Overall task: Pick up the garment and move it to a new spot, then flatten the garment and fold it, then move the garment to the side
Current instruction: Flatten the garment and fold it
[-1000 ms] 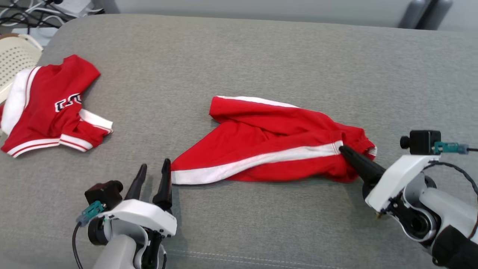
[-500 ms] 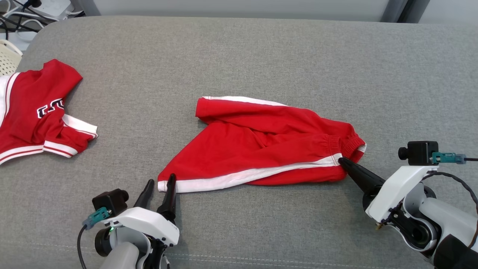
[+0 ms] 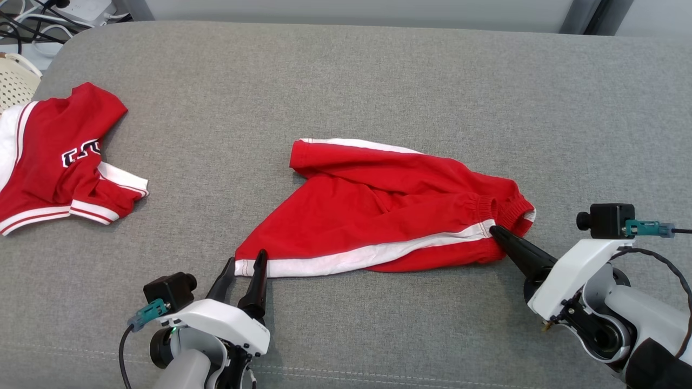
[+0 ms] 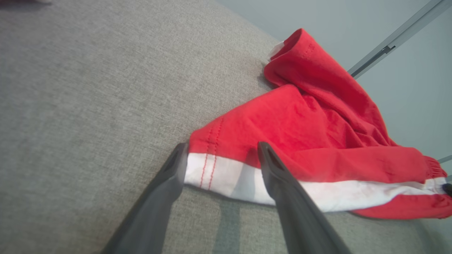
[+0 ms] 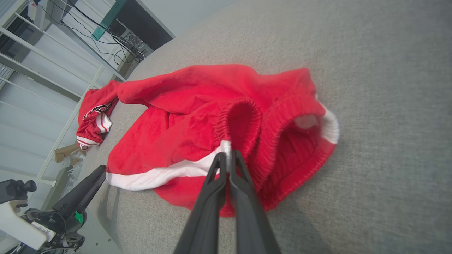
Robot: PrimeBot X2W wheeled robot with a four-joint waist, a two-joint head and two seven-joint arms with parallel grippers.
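The garment (image 3: 389, 216), red shorts with a white side stripe, lies spread across the middle of the grey cushioned surface (image 3: 346, 81). My right gripper (image 3: 493, 229) is shut on the garment's elastic waistband, right where the white stripe ends; in the right wrist view the right gripper (image 5: 227, 153) pinches that edge of the garment (image 5: 183, 106). My left gripper (image 3: 247, 258) stands open at the near-left leg hem. In the left wrist view the left gripper (image 4: 222, 146) straddles the white hem corner of the garment (image 4: 317, 127), one finger beside the edge, the other over the cloth.
A second red-and-white jersey (image 3: 54, 156) lies crumpled at the far left of the surface, also the jersey (image 5: 95, 116) in the right wrist view. A cream perforated basket (image 3: 13, 81) and cables sit beyond the left edge. The surface's front seam runs just before the arms.
The head camera has shifted slightly. My left gripper has moved down and right to the hem corner. The garment now lies more stretched out, with the right gripper still holding the waistband.
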